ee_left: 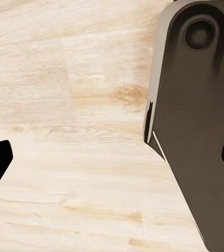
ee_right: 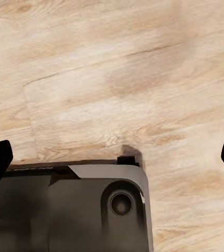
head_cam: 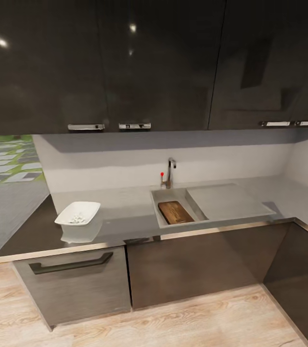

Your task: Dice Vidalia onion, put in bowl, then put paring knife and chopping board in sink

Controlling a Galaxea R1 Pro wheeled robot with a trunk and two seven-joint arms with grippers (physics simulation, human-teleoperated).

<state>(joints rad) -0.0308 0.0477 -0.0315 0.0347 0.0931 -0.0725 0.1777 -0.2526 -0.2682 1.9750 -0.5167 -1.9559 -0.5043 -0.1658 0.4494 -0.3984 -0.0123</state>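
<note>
My left claw [ee_left: 112, 157] and right claw [ee_right: 112, 155] hung open over the floor; the stiff chopping board [head_cam: 175, 212] in the sink [head_cam: 157, 210] wanted an edge grip.

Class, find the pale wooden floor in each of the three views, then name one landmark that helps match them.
Head view: the wooden floor lies in front of the cabinets.
Left wrist view: floor beside a dark grey panel.
Right wrist view: floor beside that panel.
Shared landmark: the panel's round recess, in both wrist views.
</note>
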